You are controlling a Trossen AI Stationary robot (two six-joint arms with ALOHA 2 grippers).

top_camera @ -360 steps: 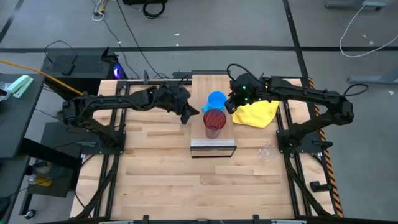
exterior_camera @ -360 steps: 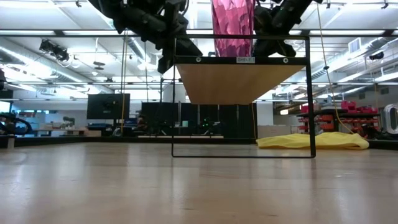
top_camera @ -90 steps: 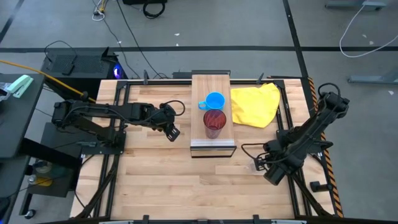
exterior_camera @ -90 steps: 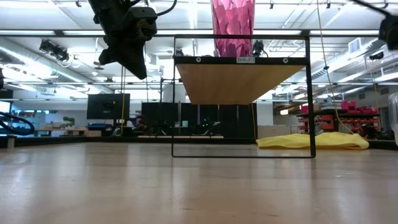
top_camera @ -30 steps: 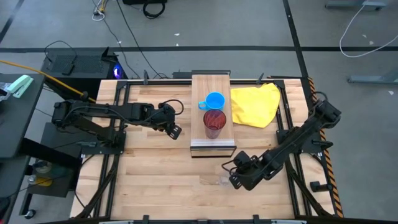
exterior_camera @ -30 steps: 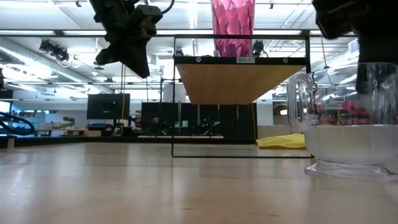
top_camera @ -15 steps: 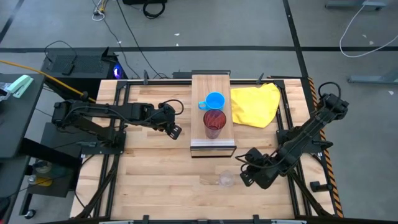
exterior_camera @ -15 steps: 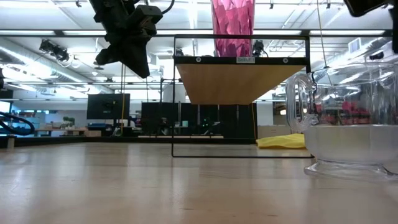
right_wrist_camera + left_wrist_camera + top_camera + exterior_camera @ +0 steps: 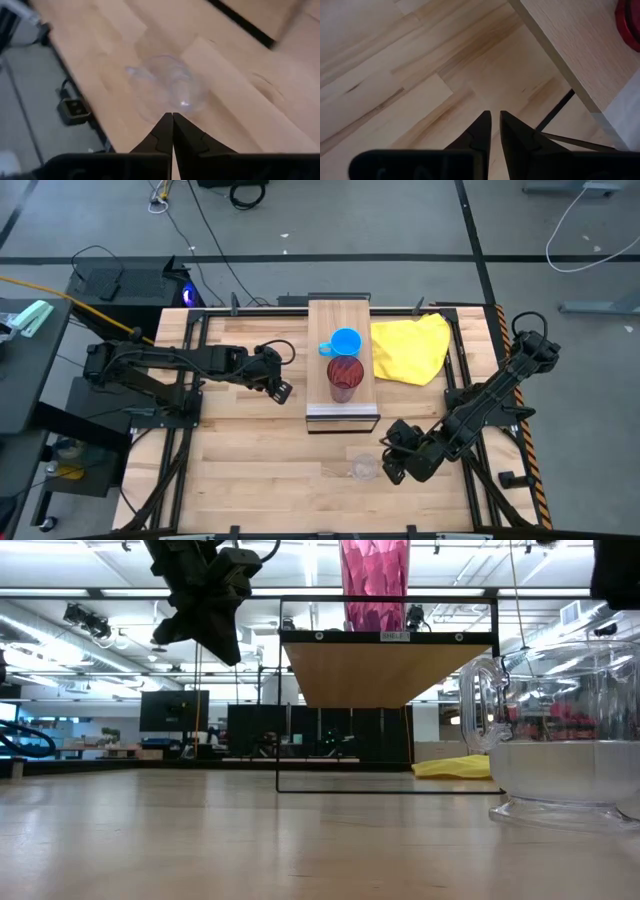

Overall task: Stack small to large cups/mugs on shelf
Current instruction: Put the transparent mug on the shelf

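Note:
The red tumbler (image 9: 345, 379) and the blue mug (image 9: 346, 341) stand side by side on the light wood shelf (image 9: 340, 413), the mug farther back. The clear glass cup (image 9: 363, 468) stands upright on its base on the tabletop, in front of the shelf, and shows large in the low view (image 9: 560, 730). My right gripper (image 9: 391, 467) is shut, just right of the glass cup and raised above it (image 9: 618, 570); its fingertips (image 9: 172, 116) point at the cup (image 9: 167, 90). My left gripper (image 9: 282, 391) is nearly shut and empty, hanging left of the shelf (image 9: 570, 45).
A yellow cloth (image 9: 410, 348) lies on the table right of the shelf. The shelf's dark metal frame (image 9: 390, 790) stands on the table at its near end. Bare tabletop (image 9: 260, 460) lies at the near left.
My right gripper has moved from up by the shelf to the glass cup and come down. The cup stands upright, farther left and nearer than before.

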